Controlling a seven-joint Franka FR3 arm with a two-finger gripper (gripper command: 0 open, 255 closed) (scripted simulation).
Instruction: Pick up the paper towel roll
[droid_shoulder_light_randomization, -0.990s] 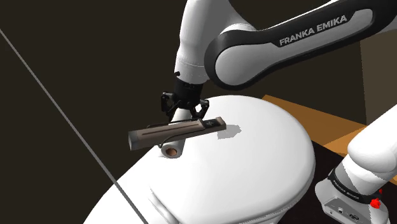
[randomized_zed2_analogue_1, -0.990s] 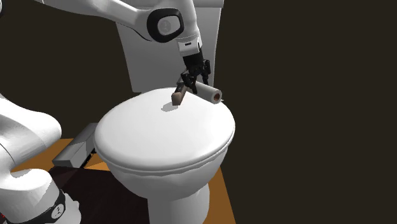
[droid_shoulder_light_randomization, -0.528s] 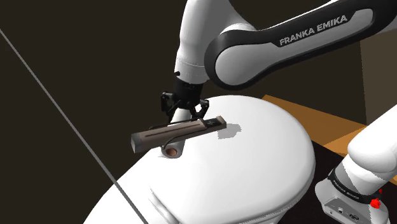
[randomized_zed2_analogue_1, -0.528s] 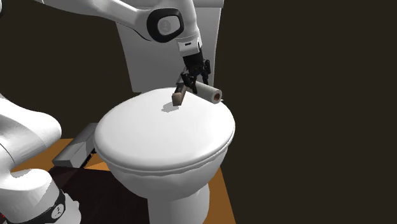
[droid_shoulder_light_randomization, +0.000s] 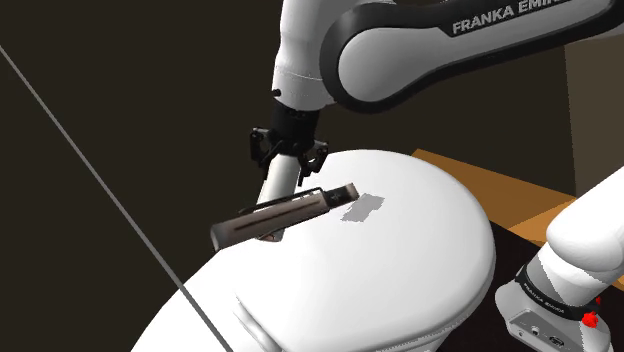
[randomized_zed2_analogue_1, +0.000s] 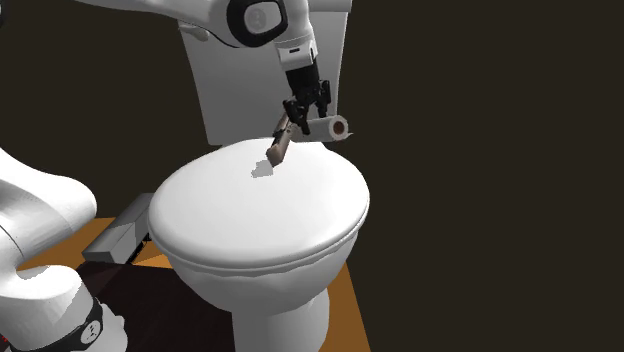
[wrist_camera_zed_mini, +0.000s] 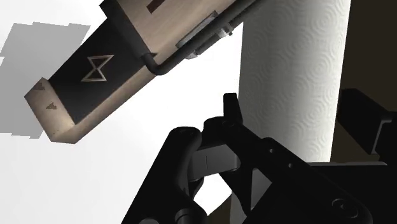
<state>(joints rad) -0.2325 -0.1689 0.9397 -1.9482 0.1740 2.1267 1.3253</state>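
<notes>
The paper towel roll (droid_shoulder_light_randomization: 277, 186) is white with a brown core, whose end shows in the second exterior view (randomized_zed2_analogue_1: 340, 127). My black gripper (droid_shoulder_light_randomization: 288, 152) is shut on it and holds it in the air above the back of the white toilet lid (droid_shoulder_light_randomization: 400, 260). A brown bar-shaped holder (droid_shoulder_light_randomization: 285, 213) hangs tilted from the roll, clear of the lid, and casts a grey shadow (droid_shoulder_light_randomization: 362, 207). In the wrist view the embossed roll (wrist_camera_zed_mini: 292, 76) sits between the fingers (wrist_camera_zed_mini: 210, 153), with the holder (wrist_camera_zed_mini: 121, 63) beside it.
The toilet tank (randomized_zed2_analogue_1: 240, 80) stands just behind the gripper (randomized_zed2_analogue_1: 305, 108). An orange-brown floor (droid_shoulder_light_randomization: 520, 190) lies beyond the lid. A grey box (randomized_zed2_analogue_1: 120, 235) sits on the floor by my arm's base. A thin grey line (droid_shoulder_light_randomization: 100, 185) crosses the shoulder view's left.
The gripper has risen with the roll. The holder stayed at about the same height, tilting more, and its shadow on the lid has separated from it.
</notes>
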